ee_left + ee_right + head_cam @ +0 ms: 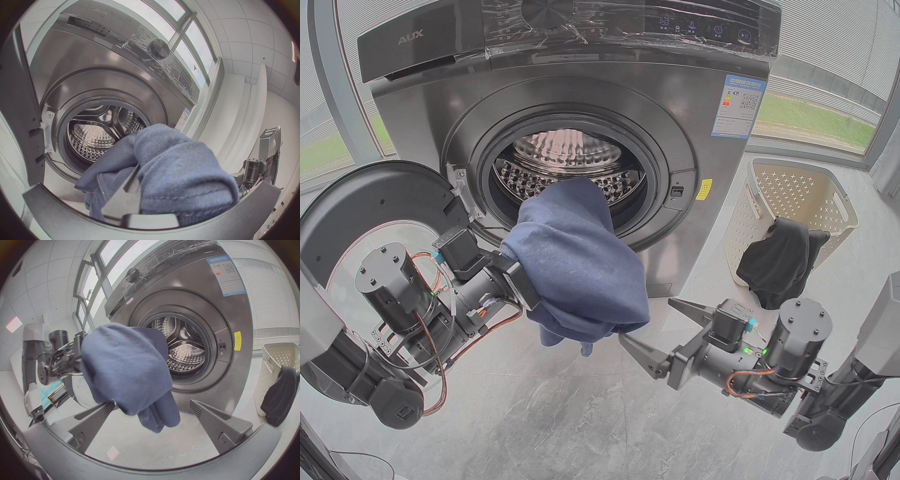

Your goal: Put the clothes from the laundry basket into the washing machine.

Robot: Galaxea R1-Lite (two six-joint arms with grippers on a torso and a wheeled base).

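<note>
Washing machine [425, 119], front markings.
- Pale lettered logo [410, 37] on the dark drawer panel [419, 47], upper left.
- Blue-and-white energy label [739, 106] with coloured bars and a square code, upper right of the front. Its print is too small to read.
- Yellow sticker [704, 189] beside the door latch [677, 191], illegible.
- Lit blue icons [703, 28] on the control panel [625, 25].

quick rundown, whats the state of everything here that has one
washing machine door: open, swung to the robot's left
drum: visible part bare
blue garment: gripped, hanging before the opening, not inside
left end effector: shut on blue garment
right end effector: open, holding nothing
black garment: draped over the basket rim
laundry basket: on the floor, right of the machine
</note>
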